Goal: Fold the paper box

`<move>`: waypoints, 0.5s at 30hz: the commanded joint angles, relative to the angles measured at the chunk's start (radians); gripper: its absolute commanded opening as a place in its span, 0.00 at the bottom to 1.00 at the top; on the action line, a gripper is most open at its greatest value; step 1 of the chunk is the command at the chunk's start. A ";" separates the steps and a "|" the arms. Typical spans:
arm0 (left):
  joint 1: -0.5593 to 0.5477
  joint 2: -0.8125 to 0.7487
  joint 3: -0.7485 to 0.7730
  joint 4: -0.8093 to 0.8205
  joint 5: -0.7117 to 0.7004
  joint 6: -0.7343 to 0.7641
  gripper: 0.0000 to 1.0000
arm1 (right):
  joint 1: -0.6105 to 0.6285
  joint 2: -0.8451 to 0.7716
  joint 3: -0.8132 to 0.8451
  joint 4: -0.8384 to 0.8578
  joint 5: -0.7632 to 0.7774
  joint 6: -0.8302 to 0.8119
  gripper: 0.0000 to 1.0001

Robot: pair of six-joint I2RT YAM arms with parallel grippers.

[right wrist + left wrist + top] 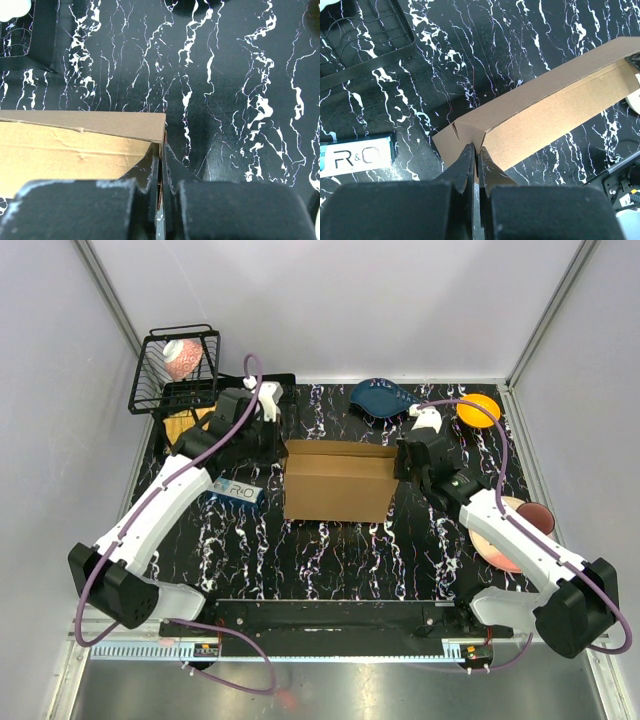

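Plain brown corrugated cardboard box sits centre frame on black marbled table. L jaws and R jaws both clenched on its upper corners. Risk imo: if I pull unevenly, wall tears or slips out.

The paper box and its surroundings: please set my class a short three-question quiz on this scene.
1. True or false: the left gripper and the right gripper are each shut on a corner of the paper box.
2. Where is the wire basket? A far left; B far right; C inside the box.
3. What colour is the bowl at the far right?

Key: 1 true; 2 A; 3 orange.
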 commanded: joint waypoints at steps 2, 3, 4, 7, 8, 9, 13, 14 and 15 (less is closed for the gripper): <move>0.013 0.007 0.105 0.104 0.166 -0.056 0.00 | 0.034 0.036 -0.074 -0.103 -0.153 -0.012 0.00; 0.022 0.010 0.105 0.103 0.169 -0.060 0.00 | 0.033 0.036 -0.077 -0.096 -0.153 -0.016 0.00; 0.028 0.011 0.105 0.103 0.175 -0.063 0.00 | 0.034 0.035 -0.086 -0.095 -0.146 -0.023 0.00; 0.044 0.005 0.087 0.106 0.206 -0.090 0.00 | 0.034 0.033 -0.100 -0.090 -0.124 -0.035 0.00; 0.044 0.002 0.062 0.116 0.221 -0.096 0.00 | 0.033 0.030 -0.100 -0.092 -0.123 -0.036 0.00; 0.044 -0.010 0.046 0.124 0.229 -0.111 0.00 | 0.034 0.029 -0.102 -0.092 -0.121 -0.036 0.00; 0.050 -0.045 -0.051 0.172 0.223 -0.125 0.00 | 0.033 0.018 -0.095 -0.093 -0.117 -0.036 0.00; 0.054 -0.048 -0.073 0.172 0.217 -0.123 0.00 | 0.034 0.015 -0.095 -0.092 -0.117 -0.038 0.00; 0.070 -0.057 -0.079 0.172 0.212 -0.120 0.00 | 0.034 0.012 -0.097 -0.095 -0.115 -0.041 0.00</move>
